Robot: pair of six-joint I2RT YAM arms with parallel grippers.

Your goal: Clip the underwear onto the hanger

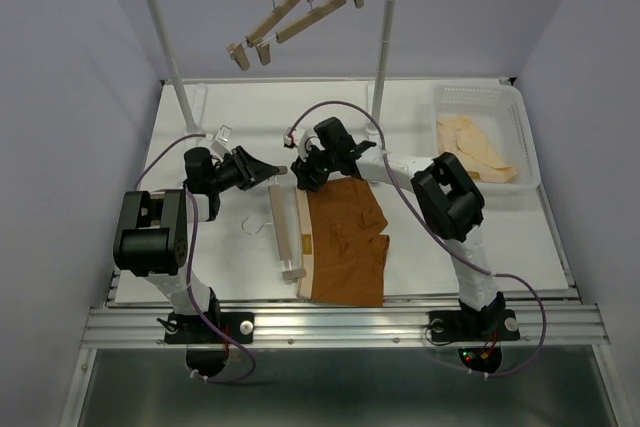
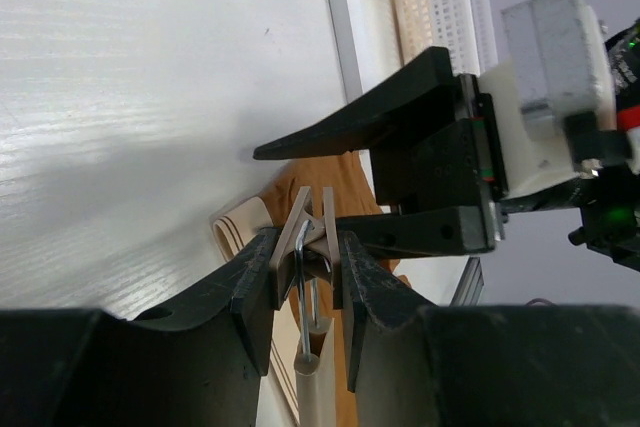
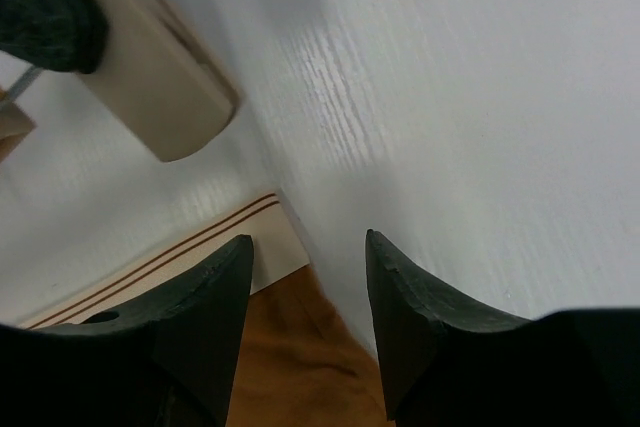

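Left gripper (image 2: pixel 305 247) squeezed the hanger's (image 1: pixel 283 232) clip (image 2: pixel 312 212); right gripper (image 3: pixel 308 242), spread and empty above the underwear (image 3: pixel 290 367), needed to seat its waistband deep inside.

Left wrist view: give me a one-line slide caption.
Left gripper squeezes an end clip of the hanger while the open right gripper hovers by the underwear.

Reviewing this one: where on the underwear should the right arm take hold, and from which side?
The tan waistband corner at the far end of the underwear, beside the hanger clip that the left gripper squeezes. It lies flat with a free edge, so probably come from above, with the jaws of the right gripper open and straddling that edge.
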